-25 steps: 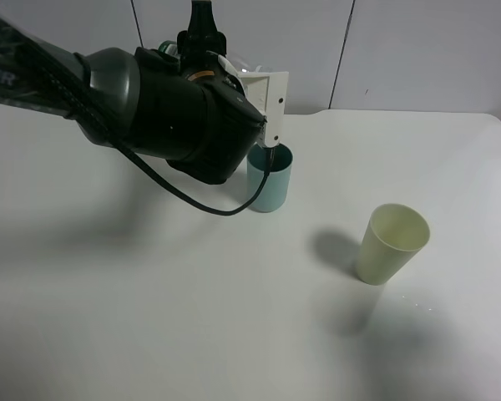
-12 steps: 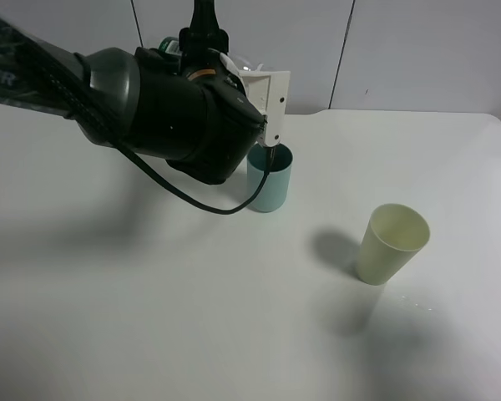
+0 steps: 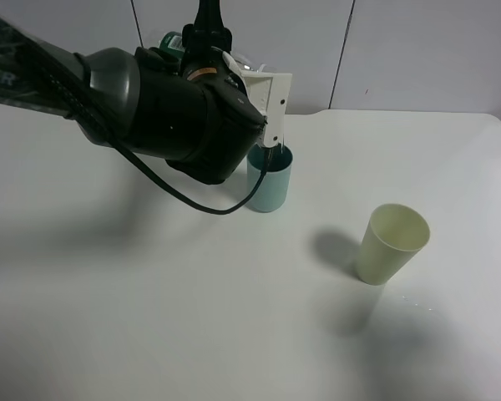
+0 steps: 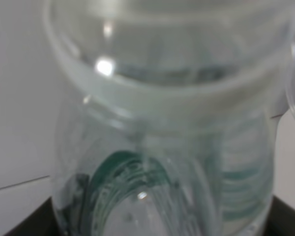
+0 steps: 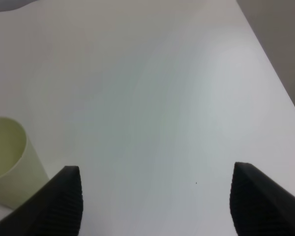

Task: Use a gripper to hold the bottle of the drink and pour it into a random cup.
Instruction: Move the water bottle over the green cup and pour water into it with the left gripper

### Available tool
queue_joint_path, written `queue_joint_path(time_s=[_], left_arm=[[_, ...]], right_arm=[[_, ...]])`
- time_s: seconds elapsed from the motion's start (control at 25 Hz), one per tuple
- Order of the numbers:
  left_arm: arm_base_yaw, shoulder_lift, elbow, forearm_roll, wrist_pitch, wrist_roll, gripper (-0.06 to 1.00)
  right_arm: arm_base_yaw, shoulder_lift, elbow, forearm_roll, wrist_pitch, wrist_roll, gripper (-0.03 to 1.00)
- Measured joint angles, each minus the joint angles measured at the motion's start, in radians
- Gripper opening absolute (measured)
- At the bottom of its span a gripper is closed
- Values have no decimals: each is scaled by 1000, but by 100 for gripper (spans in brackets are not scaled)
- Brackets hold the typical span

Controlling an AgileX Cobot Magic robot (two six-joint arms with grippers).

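Pinching small clear plastic bottle with dark green label [image 4: 162,147], tipped over light-blue cup [image 3: 270,180] on white counter [image 3: 150,292]: white-bodied, black-fingered left gripper [image 3: 192,38]; right gripper [image 5: 157,201] spread, empty.

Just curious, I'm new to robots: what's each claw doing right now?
Left gripper: closed, holding the bottle.
Right gripper: open, empty.

Bottle [image 4: 157,147]: clear, green-labelled, being held tilted above the teal cup [image 3: 270,180].
Gripper [image 3: 202,38]: white-bodied, black-fingered, being clamped around the bottle.
Teal cup: being left upright under the gripper.
Cream cup [image 3: 391,244]: upright, well apart.
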Motion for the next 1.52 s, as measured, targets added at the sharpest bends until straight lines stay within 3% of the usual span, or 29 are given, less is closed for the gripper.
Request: queue_joint_path(time_s=[1.52], left_arm=[[0, 0, 0, 5, 0, 17, 54]], right_arm=[[0, 0, 0, 0, 0, 0, 63]])
